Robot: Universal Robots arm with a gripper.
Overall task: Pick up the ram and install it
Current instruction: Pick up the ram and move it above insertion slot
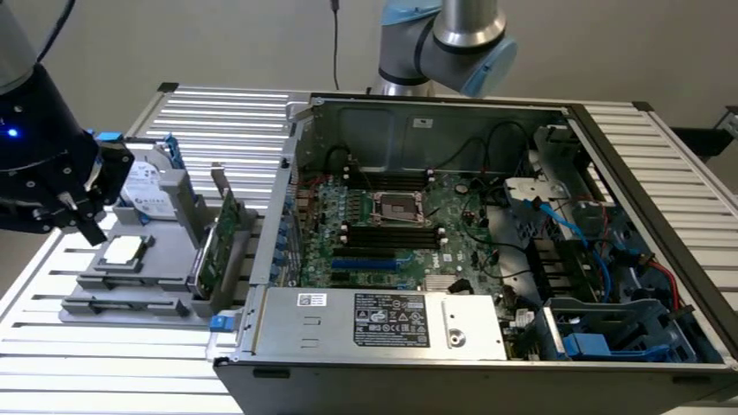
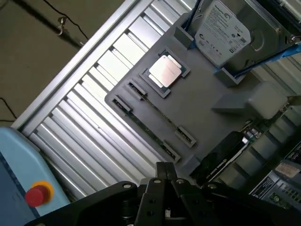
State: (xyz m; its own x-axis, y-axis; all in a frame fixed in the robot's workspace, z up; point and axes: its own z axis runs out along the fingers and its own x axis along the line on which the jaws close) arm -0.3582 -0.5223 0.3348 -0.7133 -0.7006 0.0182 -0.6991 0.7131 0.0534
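Note:
The ram (image 2: 143,126) is a slim dark-green stick lying in one of two long holders on the grey fixture (image 2: 207,94). My gripper (image 2: 164,175) hangs above the fixture's edge, a short way off the ram's end, with its fingers shut and nothing between them. In the exterior view the gripper (image 1: 83,226) hovers at the view's left, above the fixture (image 1: 150,277) and apart from it. The open computer case (image 1: 645,173) lies at that view's right, with black memory slots (image 1: 392,233) on its motherboard.
The fixture also carries a square processor (image 2: 164,70), a hard drive (image 2: 221,30) and an upright green expansion card (image 1: 219,238). All of it rests on a ribbed aluminium table (image 2: 94,113). A blue box with a red button (image 2: 37,194) stands beside the table.

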